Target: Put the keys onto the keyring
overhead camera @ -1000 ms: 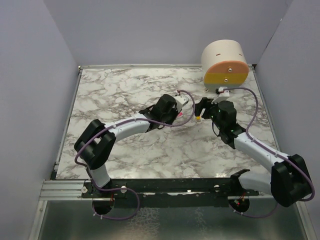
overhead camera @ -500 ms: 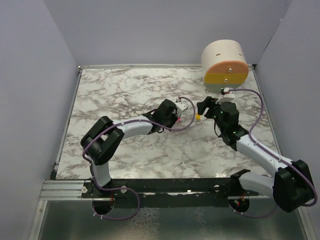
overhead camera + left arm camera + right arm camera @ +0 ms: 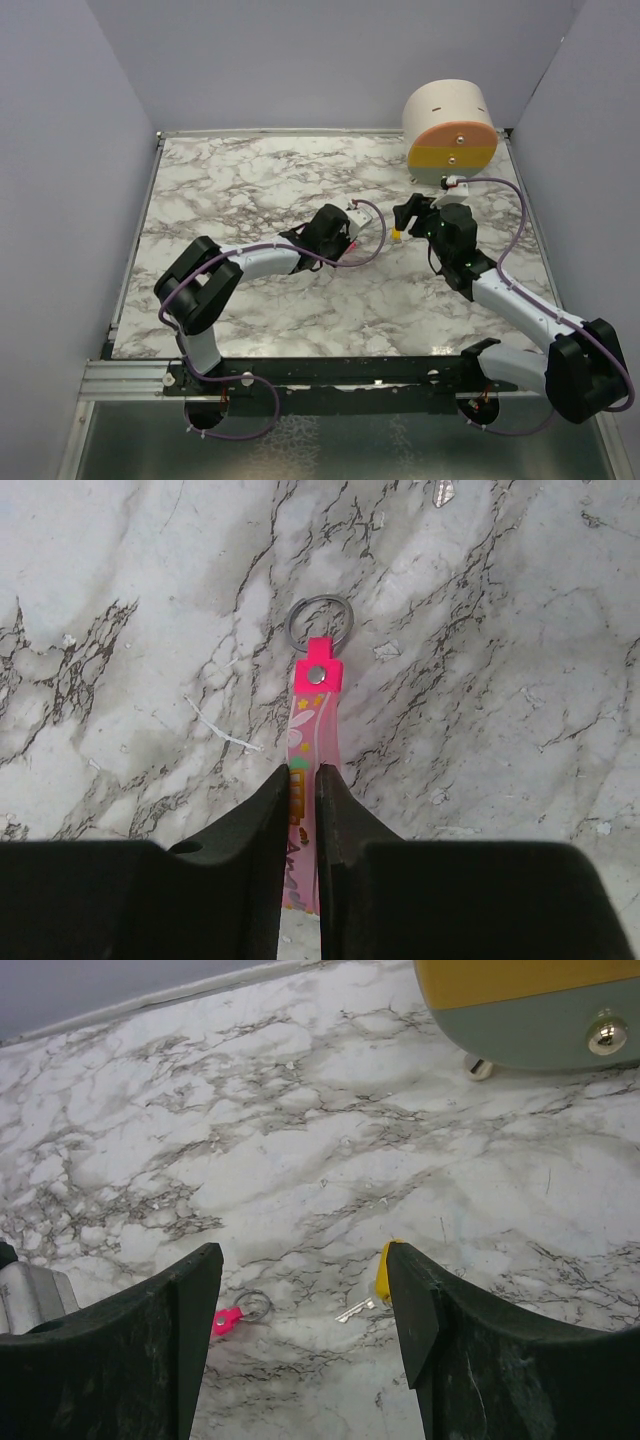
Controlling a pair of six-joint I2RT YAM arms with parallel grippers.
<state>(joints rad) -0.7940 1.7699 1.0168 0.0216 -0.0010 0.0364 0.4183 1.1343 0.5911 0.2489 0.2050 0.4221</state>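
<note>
My left gripper (image 3: 303,772) is shut on the near part of an elongated pink keyring strap, a flat printed strip lying on the marble. A grey metal keyring (image 3: 319,623) sits at the strip's far end, by its rivet. In the top view the left gripper (image 3: 352,232) is at table centre. My right gripper (image 3: 303,1260) is open and empty, above the table. The yellow-headed key (image 3: 380,1275) lies just inside its right finger, with the keyring (image 3: 254,1306) and pink end (image 3: 227,1320) towards its left finger. The yellow key (image 3: 397,237) also shows from above.
A big cream, orange, yellow and grey cylinder (image 3: 452,130) stands at the back right, just beyond my right gripper (image 3: 405,222); it also shows in the right wrist view (image 3: 530,1010). Grey walls enclose the marble table (image 3: 230,180) on three sides.
My left gripper has drawn back a little towards the near left with the pink keyring strap. My right arm shifted slightly right, then held still. The yellow key has not moved.
</note>
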